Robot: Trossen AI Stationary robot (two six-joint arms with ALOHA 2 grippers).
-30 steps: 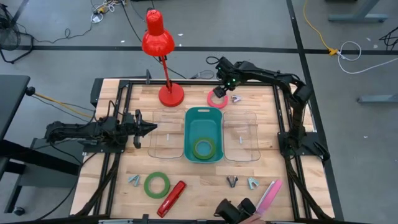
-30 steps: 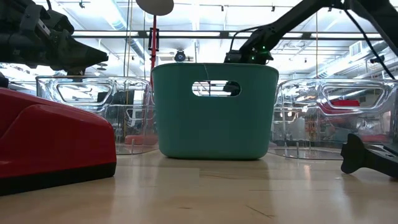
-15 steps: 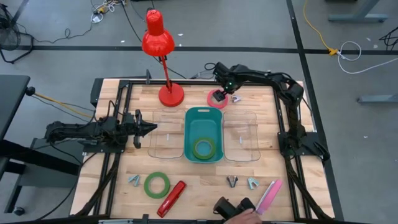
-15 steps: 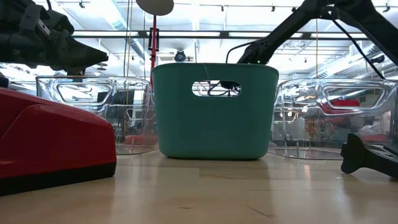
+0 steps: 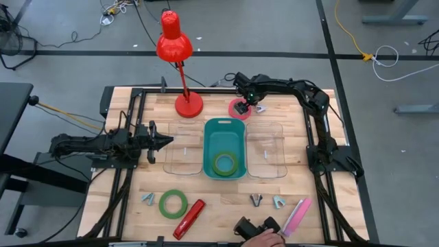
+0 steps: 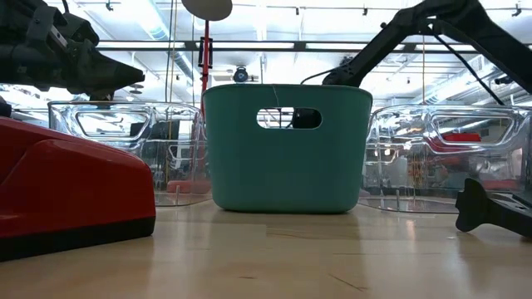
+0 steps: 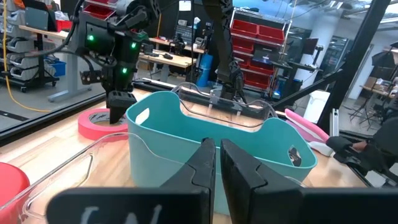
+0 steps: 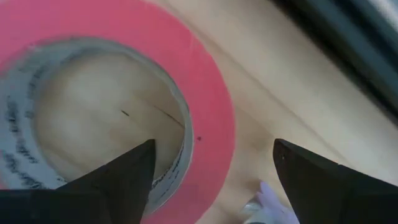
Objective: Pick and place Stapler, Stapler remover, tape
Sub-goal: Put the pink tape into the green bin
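The right pincer (image 5: 241, 106) hangs low over the far side of the desk (image 5: 219, 195), its two fingers spread apart and straddling the wall of the pink tape roll (image 5: 234, 110). In the right wrist view one finger (image 8: 118, 180) sits inside the roll's hole and the other (image 8: 329, 186) outside the pink band (image 8: 205, 106), so the ring's wall lies between them; whether the pads touch it cannot be told. The roll lies flat on the wood. Just beyond this pincer, on the side away from the lamp, lies a small silver staple remover (image 5: 260, 108).

Nearer the desk's middle from the right pincer stands the teal bin (image 5: 224, 128), with a green tape roll (image 5: 224, 164) lying in its bottom. A clear tray (image 5: 180, 149) flanks it on one side and a second clear tray (image 5: 267, 149) on the other. The red lamp (image 5: 180, 68) stands close beside the pink roll.

The left pincer (image 5: 167, 142) waits at the outer edge of the first clear tray, fingers together and holding nothing, pointed at the teal bin.

Well away from both pincers, along the near edge, lie a green tape ring (image 5: 173, 204), a red stapler (image 5: 190, 218), a silver remover (image 5: 148, 200), a dark remover (image 5: 256, 200), another pale remover (image 5: 278, 202), a pink stapler (image 5: 297, 215) and a black object (image 5: 247, 227). A person's hand (image 5: 264, 239) shows at that edge.
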